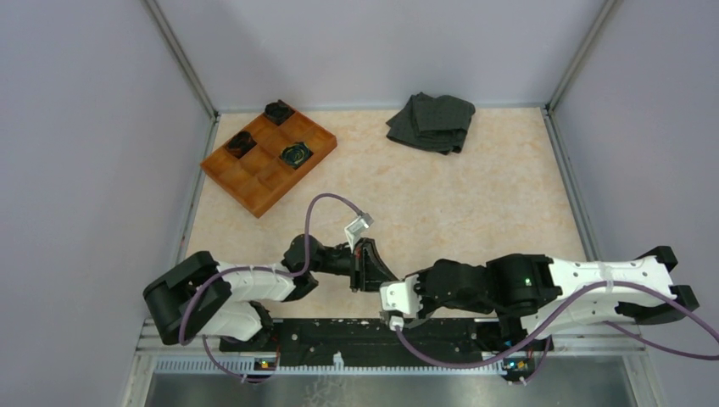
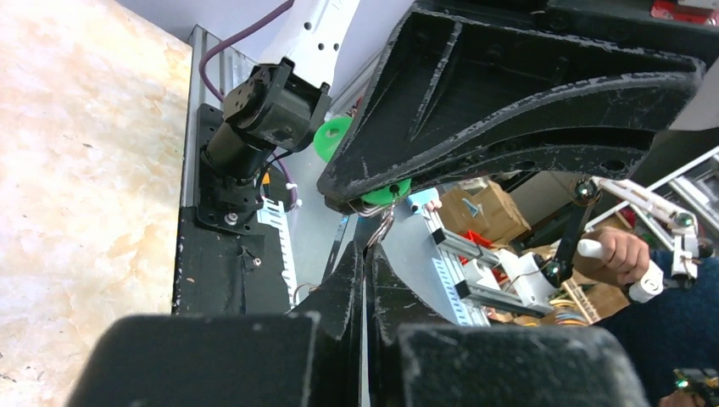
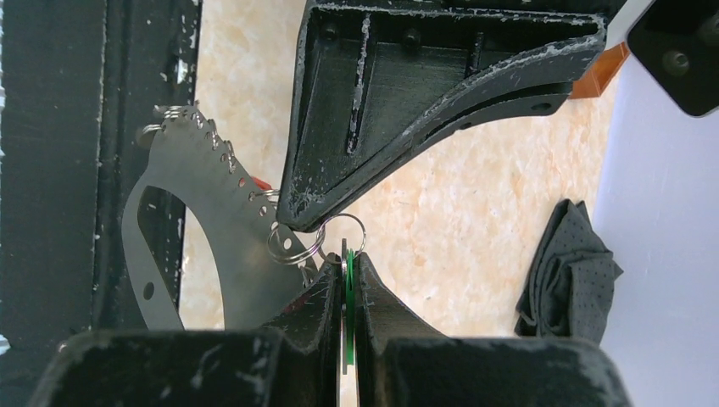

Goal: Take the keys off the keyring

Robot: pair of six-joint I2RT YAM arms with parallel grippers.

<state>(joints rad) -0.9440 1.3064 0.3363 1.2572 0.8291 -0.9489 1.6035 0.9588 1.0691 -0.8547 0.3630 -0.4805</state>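
My two grippers meet tip to tip near the table's front middle. My left gripper (image 1: 356,254) (image 2: 370,250) is shut on the keyring (image 2: 383,227), a thin grey wire loop pinched at its fingertips. My right gripper (image 1: 373,280) (image 3: 348,254) is shut on a flat green-headed key (image 3: 348,288), seen edge-on with a grey piece beside it. Linked wire rings (image 3: 292,243) hang between the two grippers. A larger curved grey metal plate (image 3: 199,246) with holes and a small reddish mark hangs from them. A pale piece (image 1: 358,225) sticks up above the grippers.
An orange compartment tray (image 1: 268,161) holding black round objects (image 1: 297,153) stands at the back left. A dark folded cloth (image 1: 431,123) lies at the back right. The black base rail (image 1: 356,331) runs along the near edge. Walls close in the left, right and back.
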